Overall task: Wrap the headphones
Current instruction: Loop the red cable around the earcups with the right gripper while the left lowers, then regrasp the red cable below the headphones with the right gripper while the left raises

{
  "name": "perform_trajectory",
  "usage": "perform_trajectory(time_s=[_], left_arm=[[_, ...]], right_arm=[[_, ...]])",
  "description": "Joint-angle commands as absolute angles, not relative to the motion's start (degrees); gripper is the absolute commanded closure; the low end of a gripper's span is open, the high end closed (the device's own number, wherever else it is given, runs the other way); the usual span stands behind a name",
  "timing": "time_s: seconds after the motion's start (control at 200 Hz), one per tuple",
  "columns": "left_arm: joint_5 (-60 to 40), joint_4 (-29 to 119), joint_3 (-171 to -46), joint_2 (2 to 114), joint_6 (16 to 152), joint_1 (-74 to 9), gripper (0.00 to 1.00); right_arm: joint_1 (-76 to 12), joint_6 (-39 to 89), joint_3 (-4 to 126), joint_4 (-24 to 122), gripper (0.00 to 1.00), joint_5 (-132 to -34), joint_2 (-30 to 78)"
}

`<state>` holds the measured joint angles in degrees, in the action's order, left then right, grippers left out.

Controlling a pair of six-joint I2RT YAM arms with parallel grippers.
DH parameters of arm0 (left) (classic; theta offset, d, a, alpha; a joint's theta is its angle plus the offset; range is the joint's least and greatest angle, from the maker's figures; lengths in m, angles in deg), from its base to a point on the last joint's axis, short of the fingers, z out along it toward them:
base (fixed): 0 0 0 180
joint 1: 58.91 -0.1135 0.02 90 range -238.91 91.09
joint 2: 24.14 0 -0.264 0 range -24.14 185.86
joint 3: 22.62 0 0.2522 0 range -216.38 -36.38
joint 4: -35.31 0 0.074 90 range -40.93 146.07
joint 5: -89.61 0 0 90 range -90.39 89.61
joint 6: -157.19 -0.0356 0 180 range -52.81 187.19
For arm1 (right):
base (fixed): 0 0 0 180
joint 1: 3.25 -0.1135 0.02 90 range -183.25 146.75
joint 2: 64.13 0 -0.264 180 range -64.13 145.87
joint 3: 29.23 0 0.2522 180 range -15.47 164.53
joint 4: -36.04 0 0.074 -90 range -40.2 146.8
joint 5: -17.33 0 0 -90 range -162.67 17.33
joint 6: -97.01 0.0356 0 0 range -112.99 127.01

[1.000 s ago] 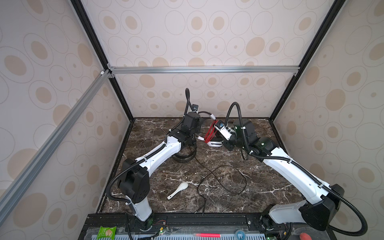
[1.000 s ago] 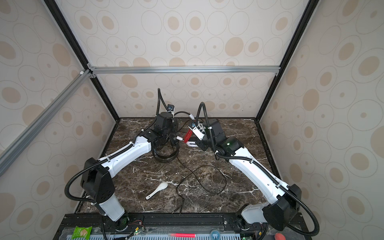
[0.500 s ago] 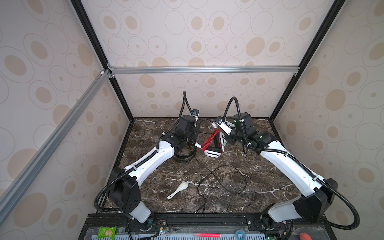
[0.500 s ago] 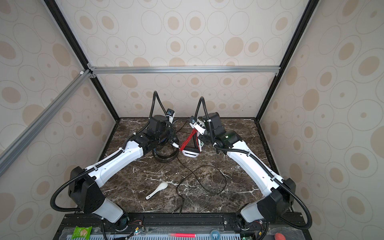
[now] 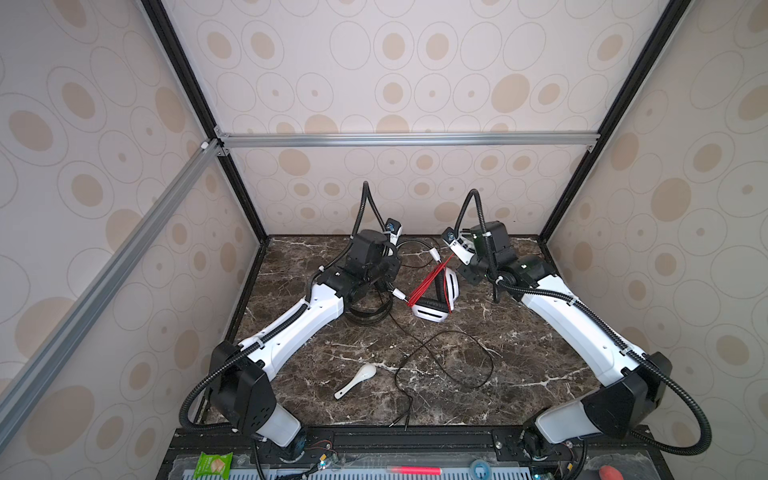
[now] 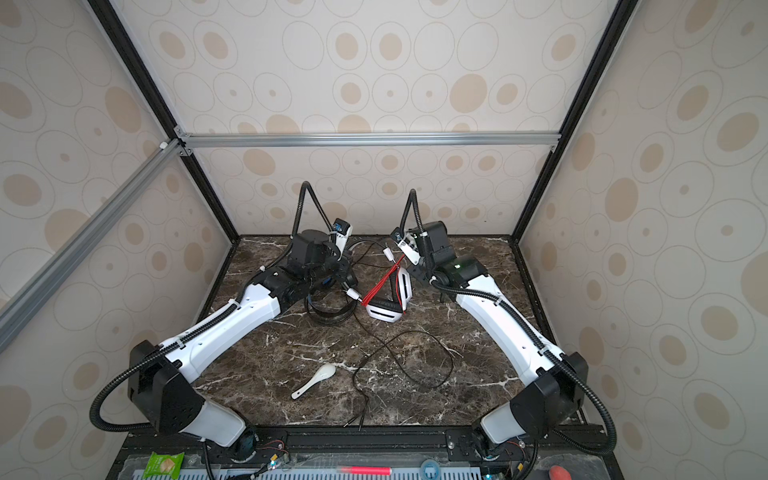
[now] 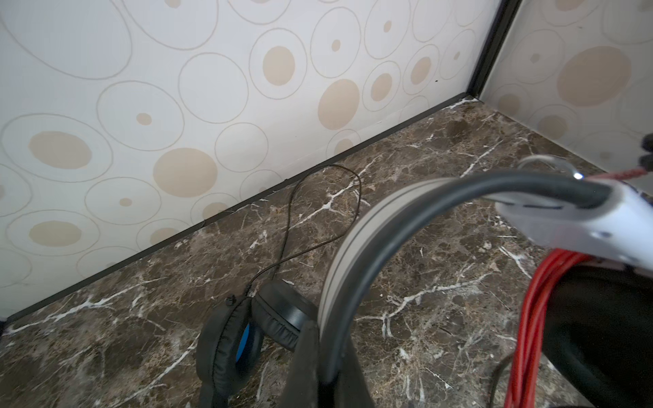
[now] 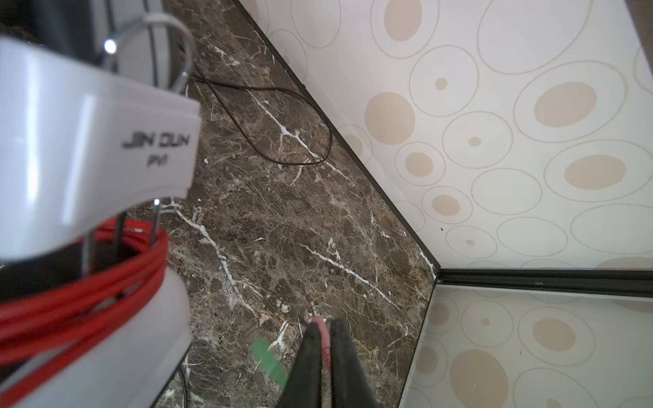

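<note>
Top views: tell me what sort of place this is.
Probably a robot test booth: wallpapered panels in a metal frame, a marble-look table, and two robot arms handling white headphones with a red cable.

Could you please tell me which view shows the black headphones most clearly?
The left wrist view: the black headphones lie close up, ear cups and blue lining visible. In both top views the left arm covers all but the headband. The right wrist view misses them; only a thin black cable shows.

White-and-black headphones (image 5: 430, 312) carry a red cable (image 5: 428, 280); the black headphones (image 7: 219, 349) show blue lining. The counter (image 5: 519, 353) is brown marble veined white; walls (image 5: 415, 83) cream with beige ovals.
</note>
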<state>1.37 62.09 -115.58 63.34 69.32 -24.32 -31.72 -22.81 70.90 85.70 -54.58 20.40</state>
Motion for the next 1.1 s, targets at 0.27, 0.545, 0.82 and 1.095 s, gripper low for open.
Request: perform_trajectory(time_s=[0.27, 0.545, 0.82, 1.095], left_arm=[[-10.0, 65.6, -120.7, 62.0, 69.7, -24.6, 1.00], [-11.7, 67.7, -123.9, 62.6, 70.2, -24.6, 1.00], [-13.7, 69.6, -127.6, 64.1, 70.7, -24.6, 1.00], [-14.5, 70.8, -129.7, 64.7, 71.4, -24.7, 1.00]], right_arm=[[-27.4, -16.8, 67.8, 83.7, 0.91, -56.9, 18.9], [-25.6, -16.2, 62.3, 78.2, 0.84, -63.3, 17.2], [-25.4, -21.1, 52.1, 68.6, 0.68, -71.0, 11.3], [-22.2, -18.7, 46.0, 63.7, 0.55, -78.7, 7.3]])
